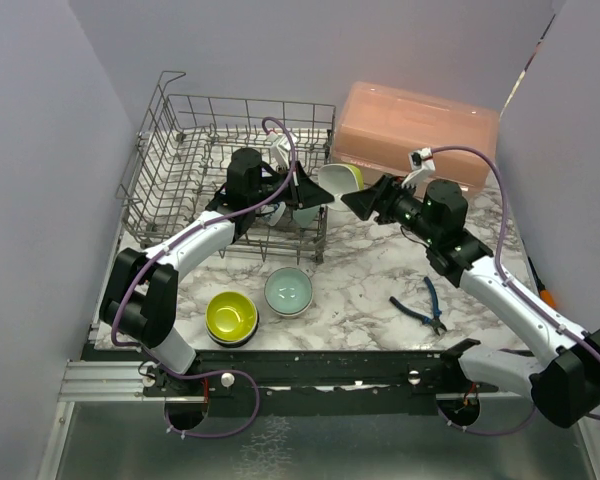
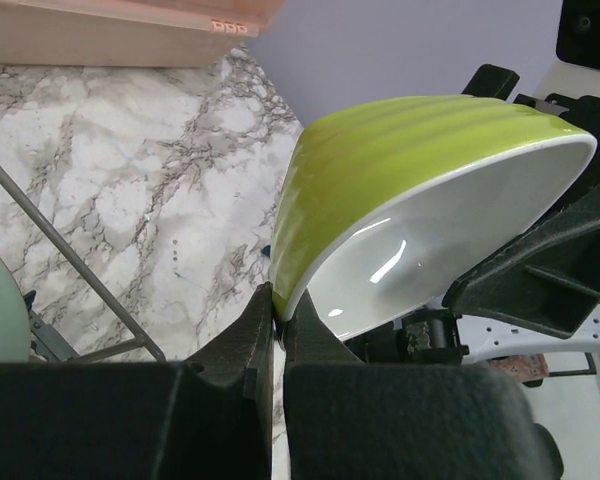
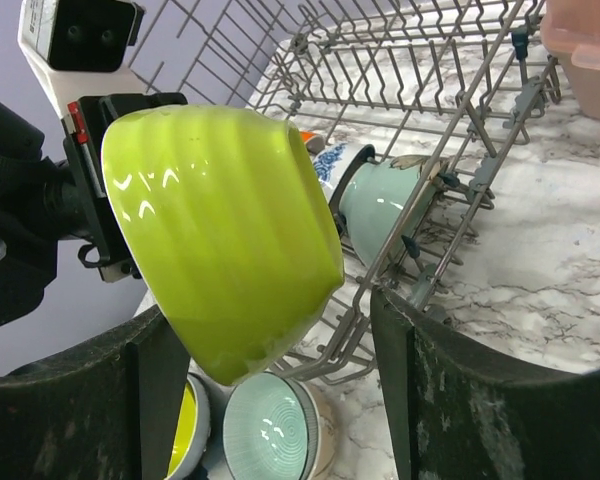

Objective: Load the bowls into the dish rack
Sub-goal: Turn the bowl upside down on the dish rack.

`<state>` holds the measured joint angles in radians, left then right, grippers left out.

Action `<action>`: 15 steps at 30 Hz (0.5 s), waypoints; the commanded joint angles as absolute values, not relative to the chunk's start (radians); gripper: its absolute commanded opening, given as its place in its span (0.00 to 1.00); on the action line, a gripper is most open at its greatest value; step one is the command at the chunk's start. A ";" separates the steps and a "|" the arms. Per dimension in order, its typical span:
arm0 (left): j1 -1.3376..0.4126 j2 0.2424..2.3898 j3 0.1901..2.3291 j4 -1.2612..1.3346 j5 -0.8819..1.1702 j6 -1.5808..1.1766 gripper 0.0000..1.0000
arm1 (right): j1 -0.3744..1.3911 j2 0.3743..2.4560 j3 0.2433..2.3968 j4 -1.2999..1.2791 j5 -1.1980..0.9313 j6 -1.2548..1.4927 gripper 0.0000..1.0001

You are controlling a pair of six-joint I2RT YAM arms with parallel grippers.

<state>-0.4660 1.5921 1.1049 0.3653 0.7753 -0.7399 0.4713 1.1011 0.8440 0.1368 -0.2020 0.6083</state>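
Left wrist view: the left gripper has its jaws pinched shut on the rim of the lime bowl, with one finger on the white inside and the other on the ribbed green outside. The bowl hangs in the air on edge, not flat.

In the right wrist view the right gripper stands wide open around the bowl's base. Its right finger is clear of the bowl. The other finger is so close that I cannot tell whether it touches. It seems to hold nothing.

From above, the bowl sits between the two grippers, just beyond the right-hand wall of the dish rack and near the pink box. Its mouth faces the left arm and the rack, and its base faces the right arm. A teal bowl stands on edge just inside that corner of the rack.

The rack lies to the left of the bowl, on the side of the arm gripping it. By my reading the left gripper should now let go of the bowl as the right fingers close on it.
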 commanded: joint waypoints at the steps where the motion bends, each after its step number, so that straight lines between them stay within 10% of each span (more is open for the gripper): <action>1: -0.479 1.572 1.120 0.435 0.874 -0.733 0.00 | 0.462 1.144 0.900 0.077 -0.177 0.543 0.68; 4: -0.479 1.576 1.122 0.434 0.879 -0.735 0.02 | 0.462 1.152 0.919 0.052 -0.138 0.513 0.63; 7: -0.479 1.578 1.123 0.434 0.885 -0.733 0.12 | 0.462 1.153 0.928 0.034 -0.103 0.483 0.34; 11: -0.479 1.578 1.125 0.434 0.893 -0.733 0.37 | 0.462 1.162 0.932 0.021 -0.086 0.462 0.02; 15: -0.479 1.574 1.125 0.434 0.899 -0.733 0.72 | 0.462 1.180 0.931 0.019 -0.108 0.477 0.00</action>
<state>-0.4835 1.5917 1.1061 0.3962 0.8585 -0.7364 0.4465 1.1782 0.9039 0.0059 -0.0677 0.4698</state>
